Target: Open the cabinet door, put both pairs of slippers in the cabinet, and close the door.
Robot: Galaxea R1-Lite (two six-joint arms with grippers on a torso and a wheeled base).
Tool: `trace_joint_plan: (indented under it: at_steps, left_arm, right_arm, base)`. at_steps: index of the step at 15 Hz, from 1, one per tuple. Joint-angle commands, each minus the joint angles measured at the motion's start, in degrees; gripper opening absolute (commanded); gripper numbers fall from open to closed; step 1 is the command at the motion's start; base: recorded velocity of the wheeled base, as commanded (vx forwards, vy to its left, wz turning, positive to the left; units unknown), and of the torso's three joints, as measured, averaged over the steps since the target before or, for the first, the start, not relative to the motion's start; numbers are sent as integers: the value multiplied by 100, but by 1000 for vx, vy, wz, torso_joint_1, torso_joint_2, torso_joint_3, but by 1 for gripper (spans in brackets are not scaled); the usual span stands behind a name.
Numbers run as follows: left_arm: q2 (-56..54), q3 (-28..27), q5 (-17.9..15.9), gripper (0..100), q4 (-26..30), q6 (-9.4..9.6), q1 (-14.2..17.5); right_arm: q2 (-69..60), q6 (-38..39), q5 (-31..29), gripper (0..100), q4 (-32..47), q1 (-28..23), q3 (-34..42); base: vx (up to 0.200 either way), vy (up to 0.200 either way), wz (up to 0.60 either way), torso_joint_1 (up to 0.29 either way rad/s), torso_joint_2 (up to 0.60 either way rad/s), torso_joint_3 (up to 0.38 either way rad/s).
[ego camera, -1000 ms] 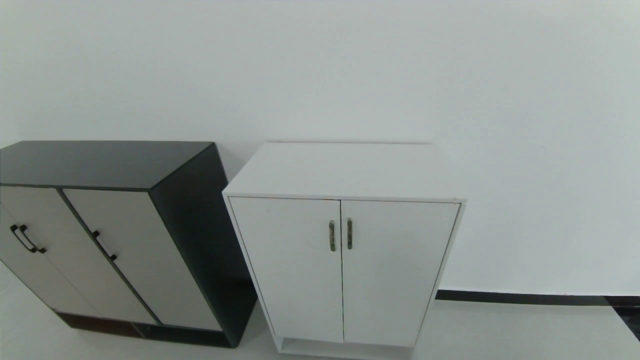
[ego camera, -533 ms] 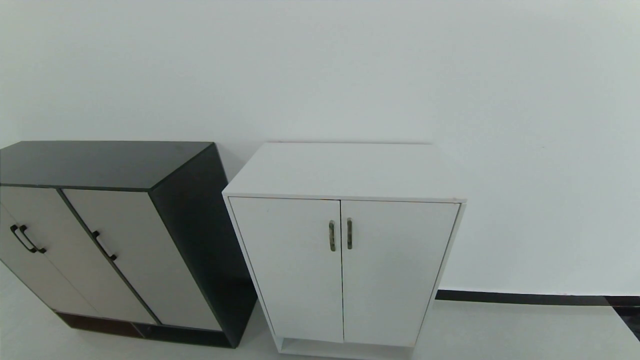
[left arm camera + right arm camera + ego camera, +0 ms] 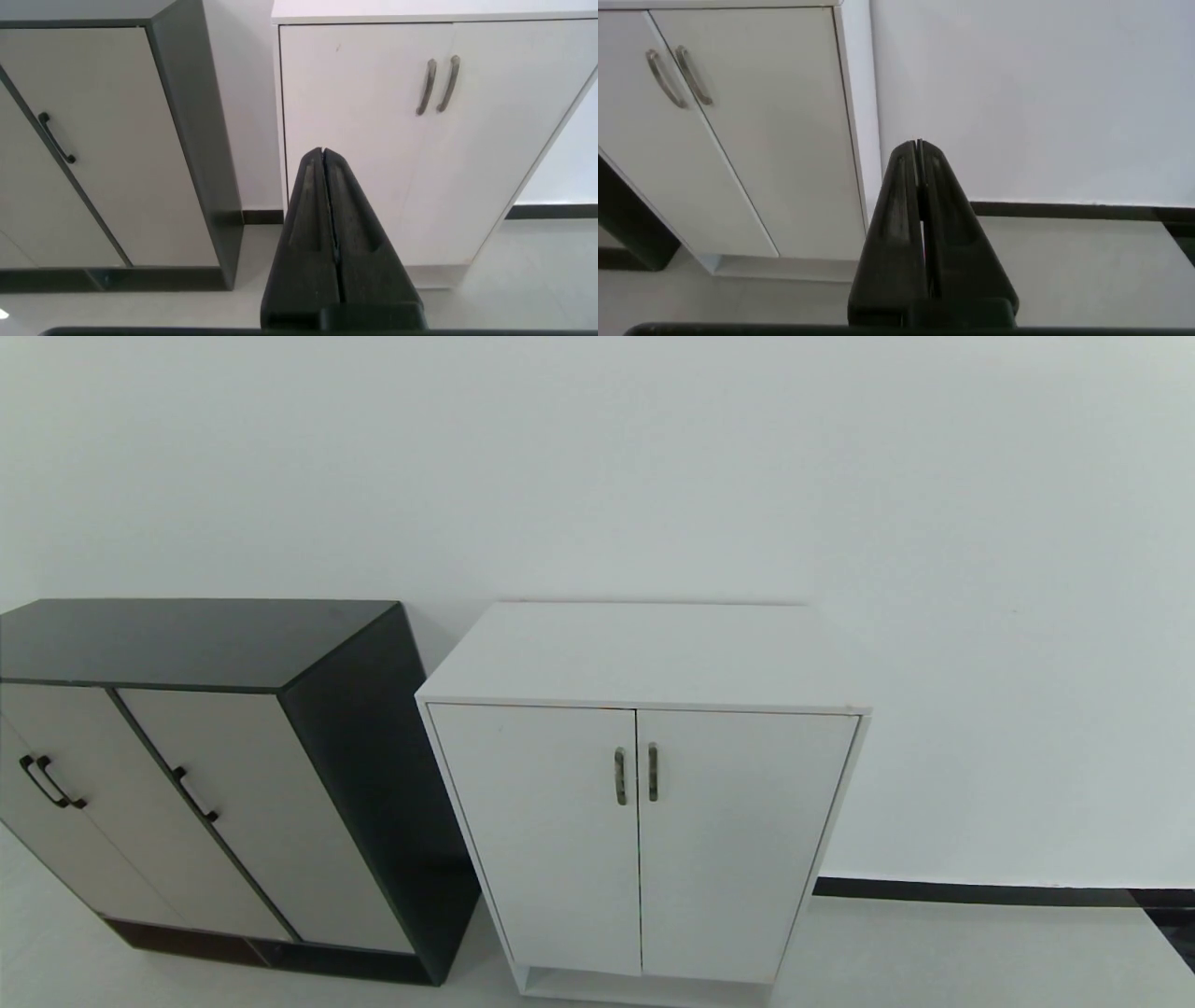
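A white two-door cabinet [image 3: 644, 840] stands against the wall, both doors closed, with a pair of metal handles [image 3: 636, 774] at the centre seam. It appears again as the white cabinet [image 3: 411, 140] in the left wrist view and the white cabinet [image 3: 757, 140] in the right wrist view. My left gripper [image 3: 323, 154] is shut, empty, some way in front of the left door. My right gripper [image 3: 919, 147] is shut, empty, off the cabinet's right side, in front of the wall.
A black cabinet [image 3: 205, 784] with three beige doors and black handles stands close to the left of the white one. Pale floor [image 3: 934, 961] lies open to the right, with a dark skirting strip [image 3: 980, 894] along the wall.
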Motion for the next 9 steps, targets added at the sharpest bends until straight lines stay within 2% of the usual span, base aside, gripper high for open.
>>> trace_joint_plan:
  at_steps: [1,9]
  left_arm:
    - [-1,0,1,0,0,0,1]
    - [-1,0,1,0,0,0,1]
  right_arm:
    - [-126,-2,-2,0,7,-12,1]
    - [-126,-11,15,0,-2,-12,1]
  base:
    - [0,0,0,0,0,0]
    - [0,0,0,0,0,0]
